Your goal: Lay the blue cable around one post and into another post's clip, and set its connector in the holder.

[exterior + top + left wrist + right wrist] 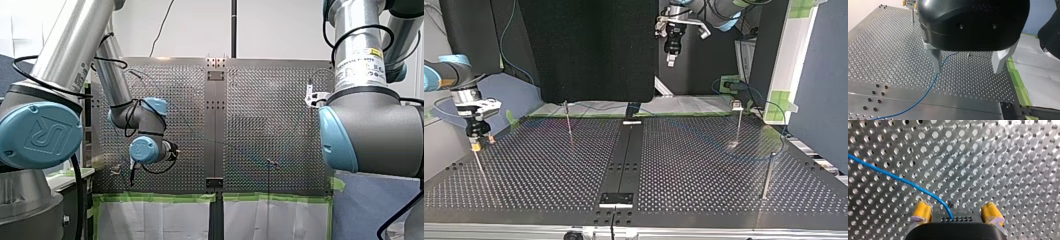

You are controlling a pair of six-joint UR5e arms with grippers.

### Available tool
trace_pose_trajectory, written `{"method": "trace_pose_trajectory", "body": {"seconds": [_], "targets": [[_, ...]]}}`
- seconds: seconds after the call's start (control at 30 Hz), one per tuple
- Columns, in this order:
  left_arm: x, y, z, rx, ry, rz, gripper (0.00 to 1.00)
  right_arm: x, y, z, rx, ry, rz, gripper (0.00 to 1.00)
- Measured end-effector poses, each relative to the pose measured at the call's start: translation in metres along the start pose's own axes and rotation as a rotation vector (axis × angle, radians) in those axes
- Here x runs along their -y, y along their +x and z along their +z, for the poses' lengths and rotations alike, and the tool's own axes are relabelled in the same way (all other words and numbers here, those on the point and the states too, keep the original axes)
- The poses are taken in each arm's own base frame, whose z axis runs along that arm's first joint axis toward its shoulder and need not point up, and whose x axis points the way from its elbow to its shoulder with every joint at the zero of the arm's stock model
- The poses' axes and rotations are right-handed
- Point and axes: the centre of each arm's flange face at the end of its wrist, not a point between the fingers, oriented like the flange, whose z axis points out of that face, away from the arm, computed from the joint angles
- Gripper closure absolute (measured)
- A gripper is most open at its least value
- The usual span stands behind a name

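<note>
The blue cable (930,86) lies on the perforated table and passes under my left gripper (968,67), close to one of its metal fingers (935,61). That gripper is open and hangs well above the table (671,57). My right gripper (956,212) is open, low over the plate, its yellow pads (921,211) on either side of the blue cable (898,178), which runs in between them without being pinched. At the top view's left, my right gripper (483,143) sits over a thin post (478,162). A post with a clip (738,120) stands at the back right there.
Two more posts (568,122) (766,175) stand on the plate in the top view. A black centre strip (624,155) runs down the table and ends in a small bracket (616,199) at the near edge. Green tape (1019,85) marks the table's border.
</note>
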Motion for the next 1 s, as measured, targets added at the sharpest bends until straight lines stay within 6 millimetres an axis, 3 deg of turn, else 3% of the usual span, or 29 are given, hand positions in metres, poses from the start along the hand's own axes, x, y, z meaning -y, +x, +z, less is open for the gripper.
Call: {"method": "trace_pose_trajectory", "body": {"seconds": [1.0], "targets": [[-0.0001, 0.0000, 0.0000, 0.000, -0.001, 0.000, 0.00, 0.0014, -0.0001, 0.0002, 0.001, 0.006, 0.004, 0.00]]}}
